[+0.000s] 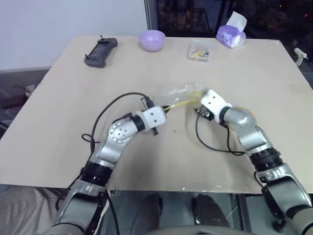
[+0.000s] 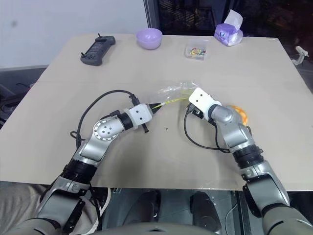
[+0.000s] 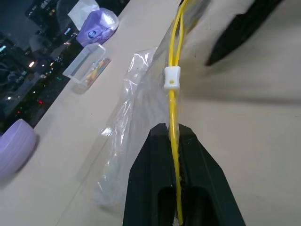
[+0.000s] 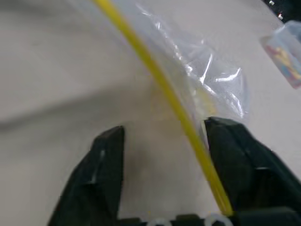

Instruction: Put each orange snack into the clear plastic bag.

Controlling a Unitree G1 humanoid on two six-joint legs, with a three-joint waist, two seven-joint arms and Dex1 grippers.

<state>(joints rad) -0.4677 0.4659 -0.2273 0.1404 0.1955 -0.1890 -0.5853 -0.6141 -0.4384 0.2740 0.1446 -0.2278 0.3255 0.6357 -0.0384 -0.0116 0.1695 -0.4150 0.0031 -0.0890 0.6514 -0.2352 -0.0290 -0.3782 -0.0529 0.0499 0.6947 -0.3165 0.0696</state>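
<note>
The left gripper (image 3: 172, 141) pinches the yellow strip of the bag (image 1: 182, 93) mid-table. The right gripper (image 4: 162, 169) is wide open around that strip. The snack (image 2: 238, 113) lies on the table (image 1: 58, 112) behind the right arm, toward the right edge.

My two arms are shiny silver metal with black rings at the joints. Each wrist ends in a white block. A black cable loops out beside each arm. My left claw (image 3: 171, 141) and my right claw (image 4: 162, 141) each have two black, pointed fingers.
</note>
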